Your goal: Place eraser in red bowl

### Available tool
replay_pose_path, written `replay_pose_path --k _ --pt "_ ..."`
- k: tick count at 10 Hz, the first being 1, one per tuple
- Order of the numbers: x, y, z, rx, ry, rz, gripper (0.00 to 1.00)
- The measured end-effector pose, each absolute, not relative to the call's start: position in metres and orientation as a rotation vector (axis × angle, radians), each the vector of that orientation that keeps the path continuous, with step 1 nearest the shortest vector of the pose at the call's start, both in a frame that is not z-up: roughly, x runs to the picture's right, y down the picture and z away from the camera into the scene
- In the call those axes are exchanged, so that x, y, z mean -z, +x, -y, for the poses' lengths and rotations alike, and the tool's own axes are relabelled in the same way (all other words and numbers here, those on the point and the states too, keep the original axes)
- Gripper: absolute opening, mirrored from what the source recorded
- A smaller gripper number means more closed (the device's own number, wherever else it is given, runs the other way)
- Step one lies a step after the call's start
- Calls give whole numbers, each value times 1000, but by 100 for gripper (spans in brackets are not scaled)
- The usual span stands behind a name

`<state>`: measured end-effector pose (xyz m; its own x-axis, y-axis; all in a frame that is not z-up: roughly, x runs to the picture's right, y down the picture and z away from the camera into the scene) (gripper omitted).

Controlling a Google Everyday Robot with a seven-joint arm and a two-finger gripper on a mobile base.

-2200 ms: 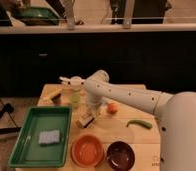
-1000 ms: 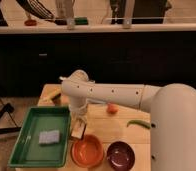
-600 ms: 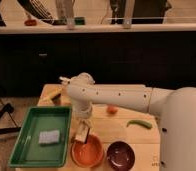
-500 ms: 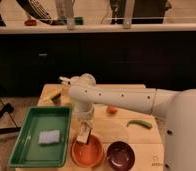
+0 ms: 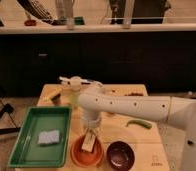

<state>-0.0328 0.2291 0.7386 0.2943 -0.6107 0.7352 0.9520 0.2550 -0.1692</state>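
The eraser, a cream block with a dark strip, hangs tilted just over the inside of the red bowl, which stands at the table's front edge. My gripper is at the end of the white arm, right above the bowl. It is shut on the eraser's upper end. The eraser's lower end is at or just above the bowl's floor; I cannot tell if it touches.
A dark maroon bowl stands right of the red bowl. A green tray with a blue-grey sponge lies to the left. A green pod lies to the right, and a yellowish item sits at the back left.
My gripper has carried the eraser from the table's middle forward, until it hangs over the red bowl. The bowls, tray and sponge have not moved.
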Motion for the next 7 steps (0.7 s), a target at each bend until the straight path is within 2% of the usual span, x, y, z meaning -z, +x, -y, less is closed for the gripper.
replay_pose_path --k 5,6,7 --pt "-744 -40 -246 1204 -692 653 0" --pt "-745 -39 -246 1202 -693 652 3" --pt "-745 -38 -245 1201 -693 651 10"
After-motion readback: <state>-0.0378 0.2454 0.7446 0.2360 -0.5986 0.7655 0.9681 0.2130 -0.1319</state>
